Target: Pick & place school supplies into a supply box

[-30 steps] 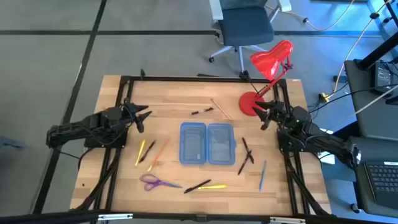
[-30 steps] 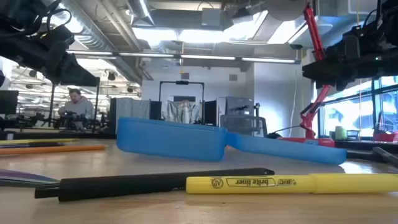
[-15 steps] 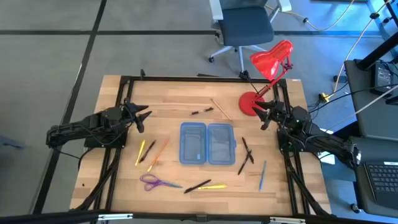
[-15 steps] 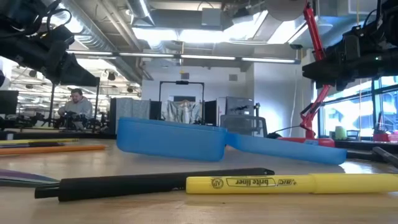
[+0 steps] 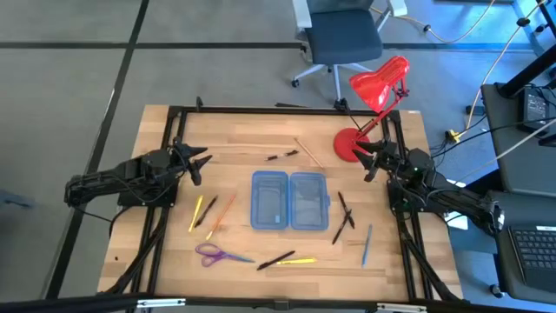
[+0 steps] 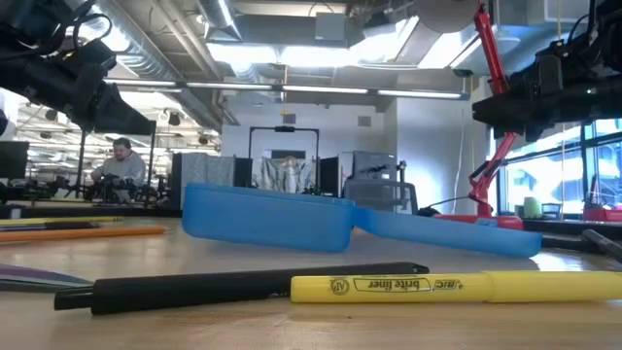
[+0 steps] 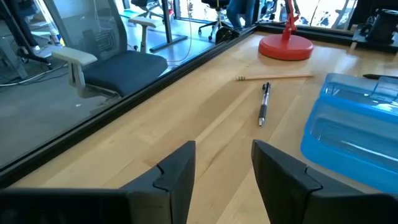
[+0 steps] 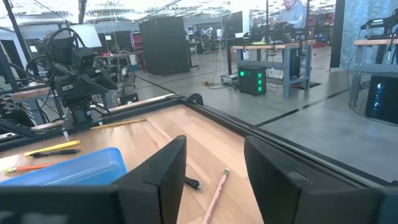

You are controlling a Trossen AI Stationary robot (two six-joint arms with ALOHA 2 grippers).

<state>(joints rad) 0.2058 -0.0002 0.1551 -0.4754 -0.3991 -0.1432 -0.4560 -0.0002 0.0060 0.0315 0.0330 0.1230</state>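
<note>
Mid-table sits my supply box point(image 5: 289, 201), lying open and flat, both halves up. My left gripper point(image 5: 196, 163) waits at the left edge, fingers apart; my right gripper point(image 5: 368, 160) by the red lamp point(image 5: 373, 104), fingers apart too. Purple scissors point(image 5: 215, 255), pens and pencils lie scattered around the box, none inside.

Left end effector point(image 7: 222, 171) open; pen point(image 7: 264, 103) beside supply box point(image 7: 354, 130).
</note>
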